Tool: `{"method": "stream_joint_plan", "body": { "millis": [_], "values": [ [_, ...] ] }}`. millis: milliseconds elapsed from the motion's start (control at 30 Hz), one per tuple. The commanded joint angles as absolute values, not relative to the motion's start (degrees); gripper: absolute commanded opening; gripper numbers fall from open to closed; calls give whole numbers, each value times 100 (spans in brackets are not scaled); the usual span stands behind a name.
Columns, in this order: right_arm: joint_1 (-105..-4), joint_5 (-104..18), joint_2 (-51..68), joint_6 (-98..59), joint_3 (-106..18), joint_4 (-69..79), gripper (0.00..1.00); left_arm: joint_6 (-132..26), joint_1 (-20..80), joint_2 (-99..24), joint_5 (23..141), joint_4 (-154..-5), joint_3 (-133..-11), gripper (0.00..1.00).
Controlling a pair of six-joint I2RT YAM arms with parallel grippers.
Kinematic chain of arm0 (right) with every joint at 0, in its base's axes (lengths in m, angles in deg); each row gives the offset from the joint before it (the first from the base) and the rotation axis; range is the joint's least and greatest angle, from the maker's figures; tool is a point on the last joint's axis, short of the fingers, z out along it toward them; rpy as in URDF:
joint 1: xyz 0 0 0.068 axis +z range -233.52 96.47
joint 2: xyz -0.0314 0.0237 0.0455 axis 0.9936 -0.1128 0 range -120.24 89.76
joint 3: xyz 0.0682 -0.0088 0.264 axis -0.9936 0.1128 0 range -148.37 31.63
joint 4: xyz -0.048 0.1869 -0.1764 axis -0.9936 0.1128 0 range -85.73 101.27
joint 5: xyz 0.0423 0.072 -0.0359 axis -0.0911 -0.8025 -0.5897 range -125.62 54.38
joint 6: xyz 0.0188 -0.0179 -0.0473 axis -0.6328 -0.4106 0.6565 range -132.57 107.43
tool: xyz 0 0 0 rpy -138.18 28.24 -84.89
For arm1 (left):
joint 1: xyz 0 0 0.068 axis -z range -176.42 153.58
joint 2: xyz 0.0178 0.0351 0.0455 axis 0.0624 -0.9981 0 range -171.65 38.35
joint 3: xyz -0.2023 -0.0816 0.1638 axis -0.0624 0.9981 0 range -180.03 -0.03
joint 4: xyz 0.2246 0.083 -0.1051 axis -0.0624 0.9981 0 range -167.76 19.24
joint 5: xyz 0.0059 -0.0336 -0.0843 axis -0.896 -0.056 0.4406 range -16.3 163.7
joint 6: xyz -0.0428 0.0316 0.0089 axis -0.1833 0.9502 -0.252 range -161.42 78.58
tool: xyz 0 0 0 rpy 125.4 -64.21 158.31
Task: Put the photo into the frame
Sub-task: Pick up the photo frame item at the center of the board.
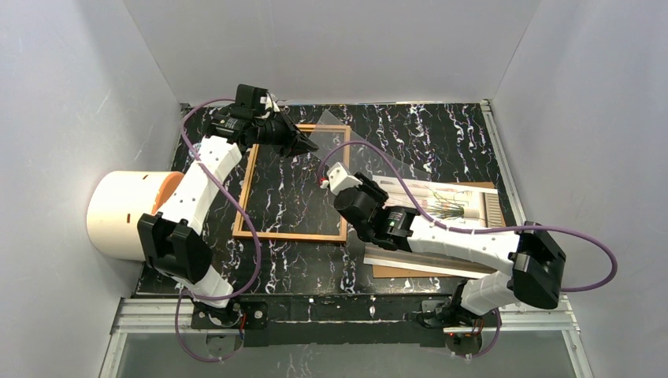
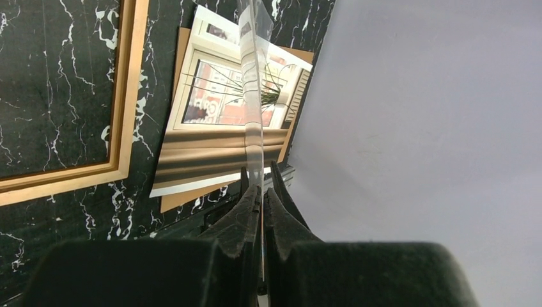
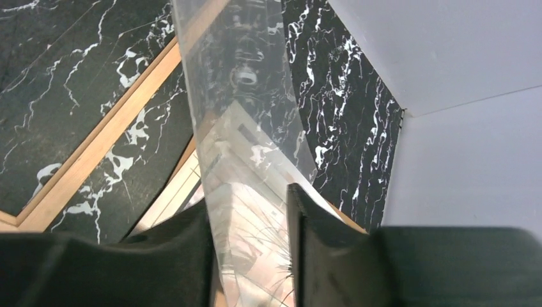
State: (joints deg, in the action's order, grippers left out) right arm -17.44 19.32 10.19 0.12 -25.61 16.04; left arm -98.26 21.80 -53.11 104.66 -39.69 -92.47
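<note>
Frame (image 1: 246,193) (image 2: 131,77) (image 3: 108,134) lies flat on the black marble table (image 1: 441,142), with the marble showing through its opening. Your left tool (image 1: 303,144) (image 2: 261,188) is over the frame's far right corner, jaws pressed together on the edge of a clear pane (image 1: 321,135) (image 2: 252,96) (image 3: 243,96). In the left wrist view the pane runs edge-on, straight out from the fingertips. It is raised and tilted above that far corner rather than lying in the frame. Your right tool (image 1: 324,175) (image 3: 248,195) sits just outside the frame's right rail, over the photo's left end, and meets the same pane from the near side. Its two fingers (image 3: 300,217) stand about half apart with the pane passing between them, and you cannot tell from the right wrist view whether either pad touches it. The photo (image 1: 453,206) (image 2: 217,121) lies picture side up to the right of the frame, clear of its right rail and held by neither tool. The spiky plant and striped curtain read plainly in the left wrist view. It rests on a brown backing board (image 1: 394,270) (image 2: 182,198), whose edge shows beyond the print on the side nearest the arm bases. Left of the frame, at the table's edge, a white cylinder with an orange face (image 1: 118,216) lies on its side, partly behind your left arm.
</note>
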Motion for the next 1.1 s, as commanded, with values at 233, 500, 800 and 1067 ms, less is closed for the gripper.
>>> {"method": "stream_joint_plan", "body": {
  "millis": [233,500,800,1067],
  "values": [
    [-1734,2328,1018,694,-2624,711,1,-9772,1930,-4955,10882,-3772,-9507,14],
    [-1729,1706,1336,1170,-2712,472,1,-9175,1697,-5308,10999,-3539,-10408,68],
    [-2179,593,1363,19,-3447,1301,1,-8154,1351,-5832,9823,-2424,-12371,98],
    [-3048,-496,972,-1176,-4876,2033,1,-7969,1114,-5263,8413,-2495,-12597,98]
  ]
}}
